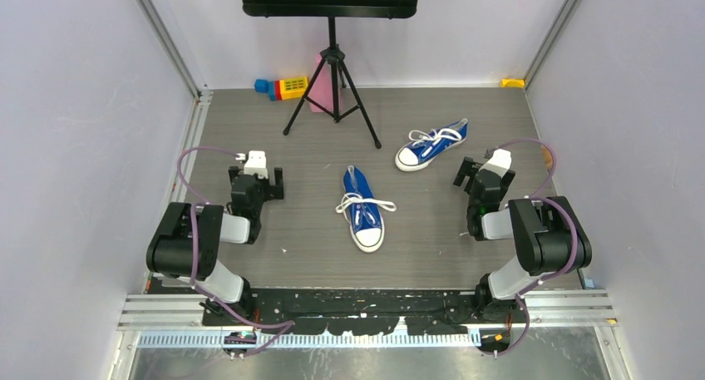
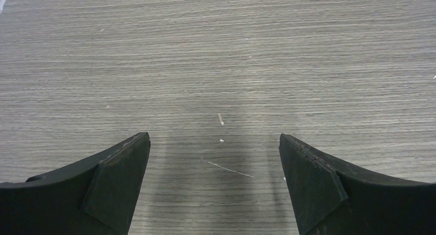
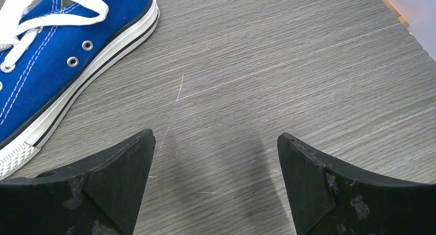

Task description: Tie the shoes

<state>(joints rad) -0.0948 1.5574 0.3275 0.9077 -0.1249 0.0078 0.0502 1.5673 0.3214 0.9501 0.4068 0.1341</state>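
Black fingers (image 2: 118, 178) of the left gripper (image 2: 214, 142) fill the lower corners of the left wrist view, spread wide with nothing between them; only the bare grey wood-grain table (image 2: 216, 50) with a few pale specks shows beneath. Right gripper (image 3: 216, 140) is in like condition: jaws parted, nothing held, pads scuffed, poised over bare table. To the left of its left finger lies the far shoe (image 3: 46, 55), blue canvas with metal eyelets, white sole and ribbed toe cap, a white lace (image 3: 56, 8) looped over its upper; shoe and finger are apart, not touching. From the top camera, this far shoe (image 1: 431, 145) lies at an angle right of centre, toe toward the near left, just beyond the right gripper. Near shoe (image 1: 362, 209) lies at the table's centre, between the two arms and well apart from both, toe pointing toward the arm bases, its laces (image 1: 366, 203) spilling out over both sides onto the table. Whether either shoe carries a knot cannot be told. Both arms sit folded low near their bases. Further back stands a black tripod (image 1: 332, 89), with a coloured toy block (image 1: 283, 86) by the rear wall.
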